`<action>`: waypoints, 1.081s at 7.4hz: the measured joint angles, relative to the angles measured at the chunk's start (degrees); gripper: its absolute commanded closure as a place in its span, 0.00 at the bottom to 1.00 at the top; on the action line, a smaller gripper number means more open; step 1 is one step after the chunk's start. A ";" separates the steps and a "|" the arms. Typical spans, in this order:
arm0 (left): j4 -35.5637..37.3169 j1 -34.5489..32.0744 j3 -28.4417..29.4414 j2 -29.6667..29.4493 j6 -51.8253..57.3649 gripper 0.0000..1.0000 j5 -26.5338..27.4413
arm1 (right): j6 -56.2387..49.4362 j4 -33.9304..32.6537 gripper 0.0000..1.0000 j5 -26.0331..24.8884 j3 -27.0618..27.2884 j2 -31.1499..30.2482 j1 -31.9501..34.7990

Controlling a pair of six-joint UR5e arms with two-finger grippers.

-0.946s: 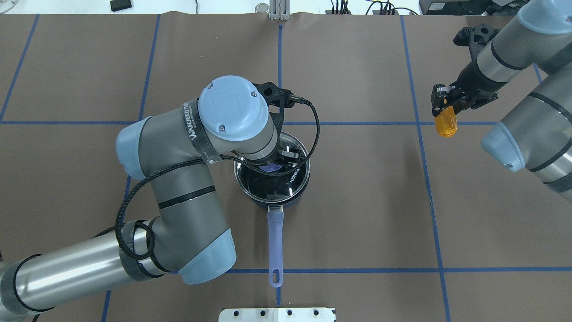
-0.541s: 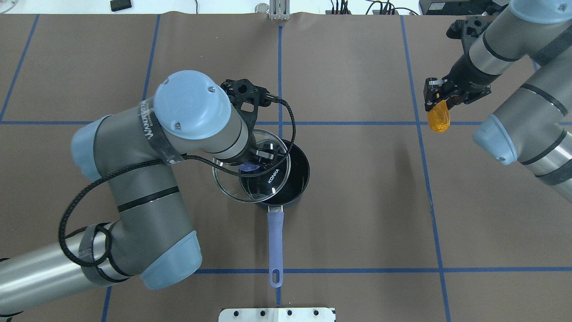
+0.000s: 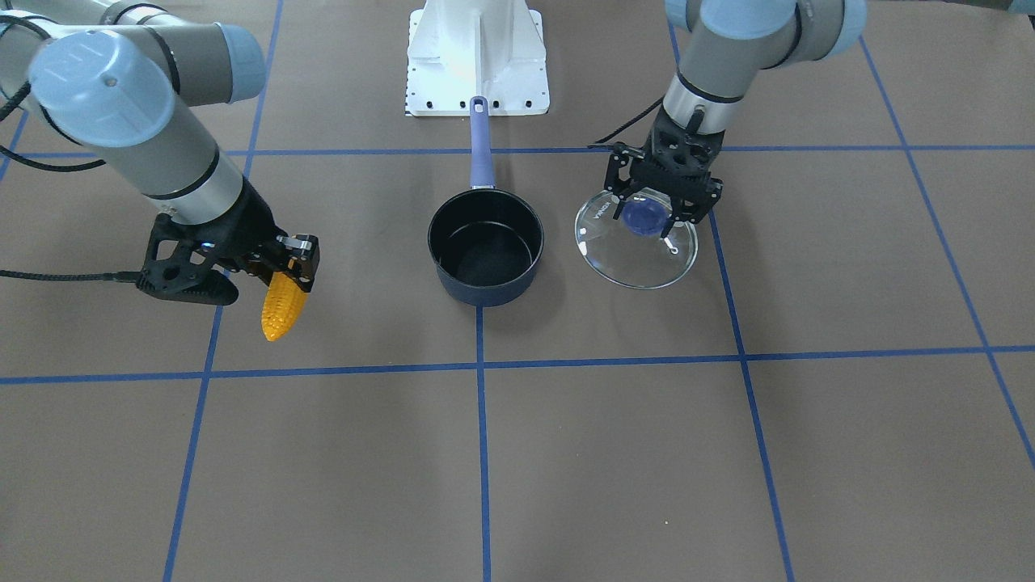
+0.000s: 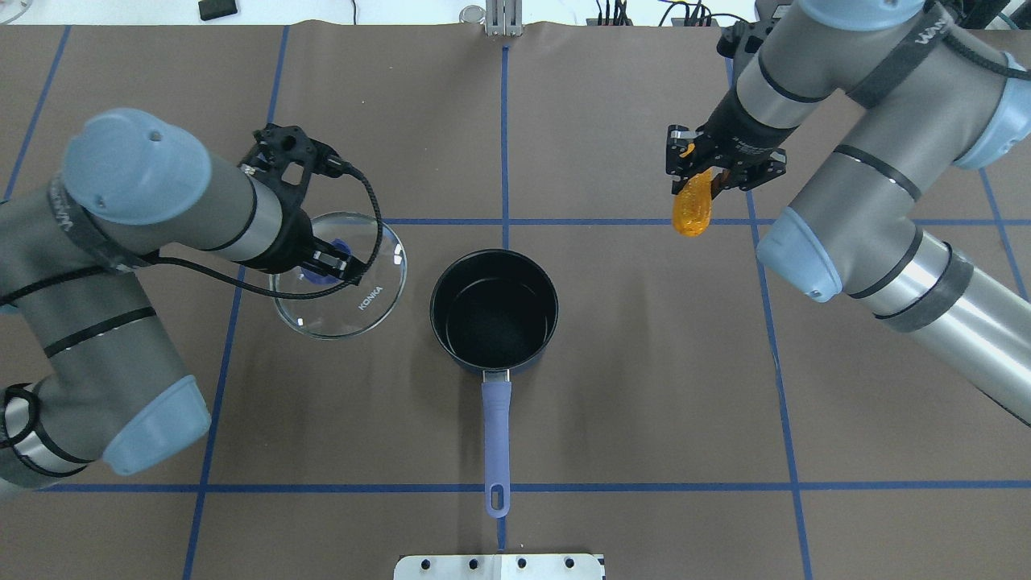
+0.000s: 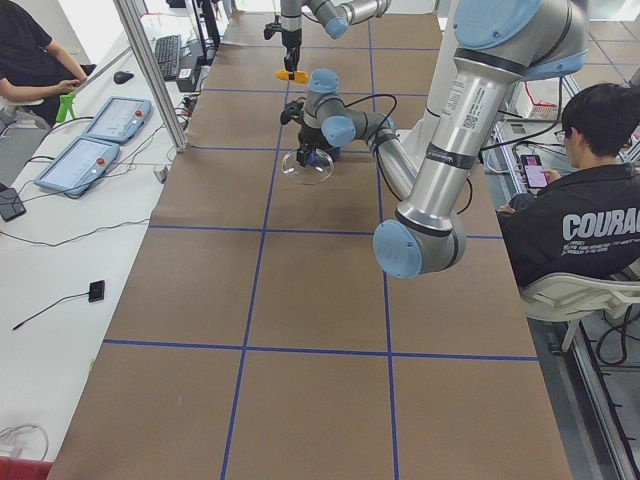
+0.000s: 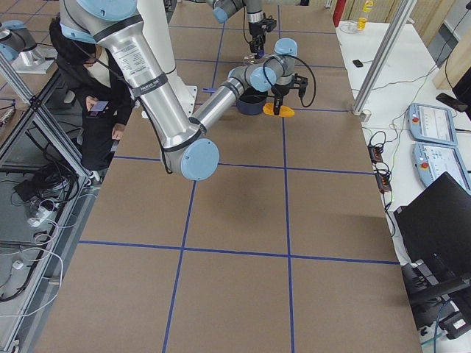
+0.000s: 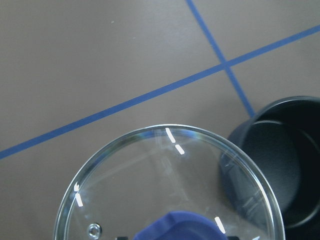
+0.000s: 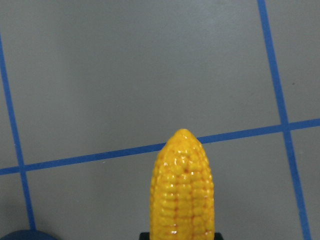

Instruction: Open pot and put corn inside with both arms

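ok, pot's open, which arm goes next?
Right. The right gripper holds the corn, and the open pot is empty; the left gripper is tied up holding the glass lid aside.

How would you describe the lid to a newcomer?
Start at the dark pot mid-table, blue handle toward the robot's base. Beside it, in the left gripper, is the lid: the only clear glass disc, with a blue knob.
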 measured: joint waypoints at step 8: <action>-27.29 -16.23 13.76 17.43 15.56 0.32 -17.01 | 14.98 -1.98 0.57 -14.47 -5.29 13.41 -17.21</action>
